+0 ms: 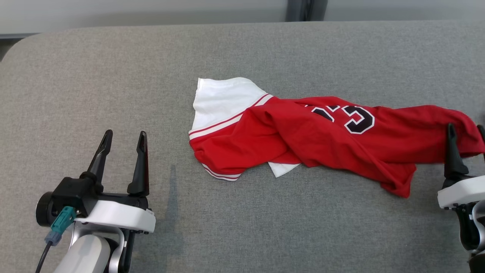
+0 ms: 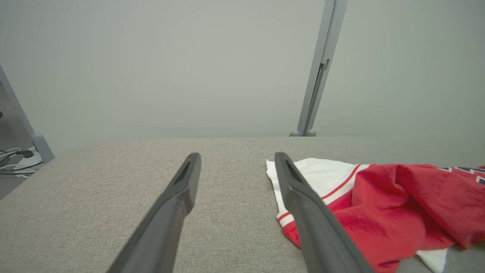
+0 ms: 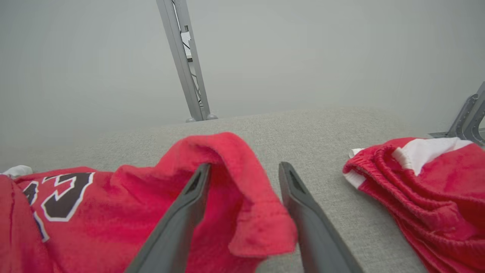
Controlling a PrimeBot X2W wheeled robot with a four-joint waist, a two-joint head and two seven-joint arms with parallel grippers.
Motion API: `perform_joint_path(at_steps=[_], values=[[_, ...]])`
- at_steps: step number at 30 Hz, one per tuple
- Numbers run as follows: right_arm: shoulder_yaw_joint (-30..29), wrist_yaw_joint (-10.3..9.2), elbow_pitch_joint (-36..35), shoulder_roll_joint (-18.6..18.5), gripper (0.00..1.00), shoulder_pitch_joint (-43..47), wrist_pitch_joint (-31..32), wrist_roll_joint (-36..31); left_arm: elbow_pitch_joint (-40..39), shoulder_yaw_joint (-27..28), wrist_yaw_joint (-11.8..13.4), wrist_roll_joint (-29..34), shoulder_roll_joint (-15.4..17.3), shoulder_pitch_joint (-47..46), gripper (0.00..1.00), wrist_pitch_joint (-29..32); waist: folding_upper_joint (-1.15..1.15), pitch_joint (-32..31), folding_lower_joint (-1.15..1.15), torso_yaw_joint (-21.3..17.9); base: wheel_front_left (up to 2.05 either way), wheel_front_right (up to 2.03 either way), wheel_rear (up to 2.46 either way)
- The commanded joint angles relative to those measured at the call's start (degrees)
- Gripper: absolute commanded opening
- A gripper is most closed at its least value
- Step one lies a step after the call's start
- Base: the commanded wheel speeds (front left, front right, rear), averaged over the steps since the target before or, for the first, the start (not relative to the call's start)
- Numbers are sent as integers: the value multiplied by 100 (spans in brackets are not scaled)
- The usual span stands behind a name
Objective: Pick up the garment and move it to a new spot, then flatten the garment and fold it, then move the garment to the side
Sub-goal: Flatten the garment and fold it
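jersey: red with white panels and a dark number outlined in white. It's lying crumpled on the grey table, stretched sideways from about the middle out to the right edge of the head view.

how flat is it: not at all, folds everywhere. The white part is at its left end, and a small white corner pokes out from under the red along the near side.

left gripper: lower left in the head view, fingers spread wide with nothing between them. It sits off the jersey's left end with bare table in between. In its own wrist cam the left gripper points across the table, with the jersey off to the right of the fingers.

right gripper: right at the edge of the head view, fingers apart, with the jersey's right end lying between them.

right wrist cam: on the right gripper, a fold of the jersey arches over one fingertip and fills most of the gap. The other finger is bare. The fingers are wide apart, so the cloth isn't squeezed.

other stuff: a second red cloth with a white patch and a gathered band, on the table apart from the jersey. There's also a grey post behind the table against a pale wall.
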Motion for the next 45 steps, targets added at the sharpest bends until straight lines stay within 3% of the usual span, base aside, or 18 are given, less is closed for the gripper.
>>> perform_joint_path(at_steps=[1,8,20,36,45], values=[[-14,1,-177,-51,100,84,-50,-14,14,48,3,-11,8,48,100,-22,0,-75,0,-15,0,0,0],[-5,1,-1205,143,100,637,-34,-428,42,117,29,-72,15,263,100,-46,0,-424,0,-72,0,0,0],[111,0,-2720,661,100,1705,717,-1061,-6,100,83,-147,13,672,100,-50,0,-874,0,-119,0,0,0],[81,1,-3165,819,100,1949,910,-1078,-107,27,133,-149,51,686,100,8,0,-827,0,-136,0,0,0],[160,1,-3276,795,100,1648,868,-947,-147,-289,-151,167,17,-607,100,318,0,-305,0,-266,0,0,0]])
